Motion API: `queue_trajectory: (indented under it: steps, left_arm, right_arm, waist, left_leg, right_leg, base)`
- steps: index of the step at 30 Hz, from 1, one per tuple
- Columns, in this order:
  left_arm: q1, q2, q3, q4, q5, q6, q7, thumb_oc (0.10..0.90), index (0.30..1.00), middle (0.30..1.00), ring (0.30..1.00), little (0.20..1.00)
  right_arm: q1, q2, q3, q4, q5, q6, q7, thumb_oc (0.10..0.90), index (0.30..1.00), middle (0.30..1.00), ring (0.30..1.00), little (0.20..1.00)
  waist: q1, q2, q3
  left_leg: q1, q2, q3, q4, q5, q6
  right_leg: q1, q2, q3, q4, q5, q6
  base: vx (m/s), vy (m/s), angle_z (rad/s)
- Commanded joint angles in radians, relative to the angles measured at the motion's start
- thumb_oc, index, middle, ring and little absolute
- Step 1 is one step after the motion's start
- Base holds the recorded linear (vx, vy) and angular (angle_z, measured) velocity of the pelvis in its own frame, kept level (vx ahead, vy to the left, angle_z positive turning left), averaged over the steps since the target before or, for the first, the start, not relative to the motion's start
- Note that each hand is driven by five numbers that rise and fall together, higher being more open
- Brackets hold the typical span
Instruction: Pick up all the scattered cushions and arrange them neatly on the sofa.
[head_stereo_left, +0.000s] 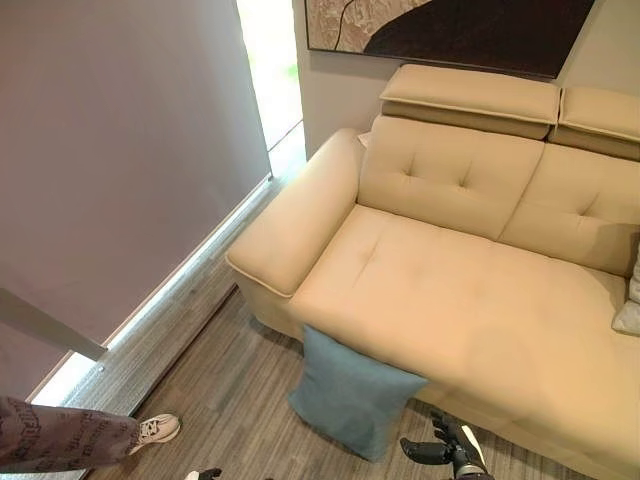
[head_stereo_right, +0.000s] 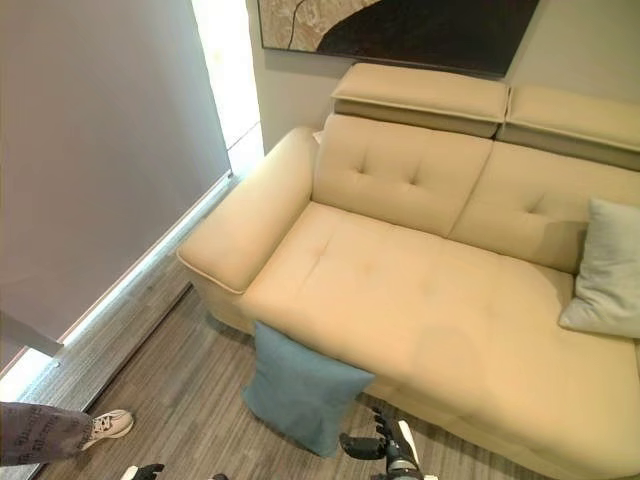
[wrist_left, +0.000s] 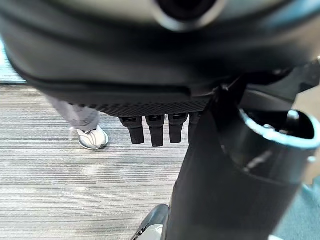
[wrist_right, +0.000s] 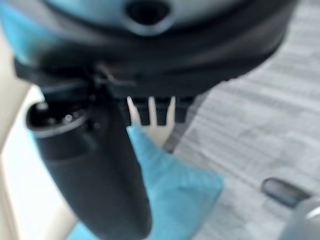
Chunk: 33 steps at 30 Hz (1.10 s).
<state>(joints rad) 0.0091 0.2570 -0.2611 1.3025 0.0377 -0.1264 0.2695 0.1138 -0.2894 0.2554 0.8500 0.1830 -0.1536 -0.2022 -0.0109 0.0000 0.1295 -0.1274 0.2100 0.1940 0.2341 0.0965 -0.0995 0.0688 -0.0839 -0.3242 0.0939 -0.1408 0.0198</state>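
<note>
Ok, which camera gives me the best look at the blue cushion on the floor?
The left eye view: the blue cushion shows whole, leaning against the sofa front. The right eye view shows much the same, with the right hand beside it. The right wrist view catches part of it behind the thumb; the left wrist view, a sliver.

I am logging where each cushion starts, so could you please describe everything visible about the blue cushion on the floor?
The blue cushion is a square, soft-looking fabric pillow in a muted teal, plain and unpatterned. It stands tilted on the grey wood-look floor, its upper edge leaning against the front of the beige sofa, below the seat nearest the armrest. Neither hand touches it; the right hand hangs just beside its lower corner.
</note>
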Motion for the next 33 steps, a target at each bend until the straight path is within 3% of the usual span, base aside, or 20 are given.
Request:
queue_trajectory:
  steps: [1,2,4,8,10,14,15,21,23,30,33]
  left_arm:
    - [-0.131,-0.025,0.018,-0.039,-0.085,-0.060,0.030,0.800,0.900,0.900,0.900,0.900]
    - [-0.131,-0.025,0.018,-0.039,-0.085,-0.060,0.030,0.800,0.900,0.900,0.900,0.900]
    - [-0.140,-0.026,0.017,-0.062,-0.096,-0.066,0.044,0.800,0.900,0.900,0.900,0.900]
    - [-0.203,-0.003,0.008,-0.087,-0.129,-0.086,0.075,0.800,0.900,0.900,0.900,0.900]
    - [-0.254,0.031,0.005,-0.118,-0.140,-0.101,0.107,0.800,0.900,0.900,0.900,0.900]
    - [-0.293,0.055,0.008,-0.189,-0.162,-0.122,0.141,0.800,0.900,0.900,0.900,0.900]
    - [-0.308,0.064,0.003,-0.241,-0.176,-0.136,0.149,0.800,0.900,0.900,0.900,0.900]
    - [-0.405,0.102,-0.012,-0.370,-0.212,-0.167,0.191,0.800,0.900,0.900,0.900,0.900]
    - [-0.424,0.109,-0.014,-0.378,-0.222,-0.171,0.197,0.800,0.900,0.900,0.900,0.900]
    - [-0.641,0.158,-0.051,-0.327,-0.268,-0.182,0.241,0.800,0.900,0.900,0.900,0.900]
    - [-0.673,0.159,-0.061,-0.311,-0.274,-0.182,0.246,0.800,0.900,0.900,0.900,0.900]
  right_arm:
    - [-0.079,-0.014,0.021,-0.083,-0.053,-0.057,-0.033,0.800,0.900,0.900,0.900,0.900]
    - [-0.080,-0.014,0.021,-0.082,-0.053,-0.057,-0.033,0.800,0.900,0.900,0.900,0.900]
    - [-0.069,-0.024,0.011,-0.093,-0.060,-0.055,-0.038,0.800,0.900,0.900,0.900,0.900]
    - [-0.106,-0.042,-0.003,-0.095,-0.020,-0.072,-0.061,0.800,0.900,0.900,0.900,0.900]
    - [-0.116,-0.045,-0.014,-0.116,0.033,-0.089,-0.072,0.800,0.900,0.900,0.900,0.900]
    - [-0.121,-0.050,-0.013,-0.125,0.048,-0.100,-0.084,0.800,0.900,0.900,0.900,0.900]
    - [-0.118,-0.055,-0.022,-0.136,0.055,-0.106,-0.092,0.800,0.900,0.900,0.900,0.900]
    - [-0.185,-0.054,-0.032,-0.137,0.089,-0.125,-0.148,0.800,0.900,0.900,0.900,0.900]
    - [-0.201,-0.053,-0.031,-0.137,0.099,-0.128,-0.157,0.800,0.900,0.900,0.900,0.900]
    - [-0.397,-0.049,0.007,-0.127,0.168,-0.166,-0.236,0.800,0.900,0.900,0.900,0.900]
    - [-0.434,-0.047,0.017,-0.106,0.178,-0.170,-0.241,0.800,0.900,0.900,0.900,0.900]
  waist:
    - [0.004,-0.041,0.086]
    - [0.003,-0.040,0.085]
    - [-0.019,-0.019,0.082]
    - [-0.027,-0.017,0.129]
    - [-0.035,-0.022,0.149]
    - [-0.035,-0.024,0.162]
    - [-0.035,-0.028,0.174]
    - [-0.031,-0.030,0.246]
    - [-0.032,-0.031,0.255]
    - [-0.041,-0.033,0.302]
    - [-0.043,-0.032,0.298]
  left_leg:
    - [-0.105,-0.116,-0.203,0.018,-0.125,0.003]
    - [-0.108,-0.116,-0.204,0.019,-0.126,0.003]
    - [-0.056,-0.072,-0.154,-0.078,-0.129,0.015]
    - [-0.109,-0.075,-0.156,-0.082,-0.118,0.012]
    - [-0.173,-0.069,-0.140,-0.083,-0.114,0.021]
    - [-0.228,-0.073,-0.136,-0.081,-0.110,0.031]
    - [-0.241,-0.080,-0.139,-0.072,-0.132,0.029]
    - [-0.347,-0.093,-0.154,-0.035,-0.125,0.034]
    - [-0.368,-0.092,-0.156,-0.027,-0.124,0.034]
    - [-0.583,-0.073,-0.175,0.052,-0.113,0.031]
    - [-0.611,-0.074,-0.179,0.056,-0.111,0.031]
  right_leg:
    - [-0.012,-0.032,0.082,0.022,-0.055,0.022]
    - [-0.013,-0.032,0.080,0.023,-0.055,0.022]
    - [-0.029,-0.024,0.071,0.026,-0.070,0.025]
    - [-0.131,-0.030,0.087,0.068,-0.067,0.025]
    - [-0.246,-0.029,0.107,0.122,-0.051,0.023]
    - [-0.325,-0.038,0.113,0.158,-0.033,0.032]
    - [-0.335,-0.046,0.122,0.168,-0.052,0.039]
    - [-0.437,-0.071,0.121,0.208,-0.039,0.045]
    - [-0.460,-0.073,0.122,0.219,-0.037,0.045]
    - [-0.672,-0.080,0.133,0.289,-0.018,0.050]
    - [-0.700,-0.078,0.135,0.295,-0.017,0.050]
  base:
    - [-0.11,-0.024,-0.21]
    - [-0.07,0.009,-0.37]
    - [0.01,0.074,-0.24]
    - [-0.14,0.057,0.02]
    - [-0.16,0.088,-0.08]
    - [-0.08,0.073,-0.23]
    - [0.00,0.054,0.00]
    - [-0.06,0.027,0.04]
    - [-0.08,0.005,0.00]
    - [-0.09,0.015,-0.01]
    - [-0.02,0.001,0.00]
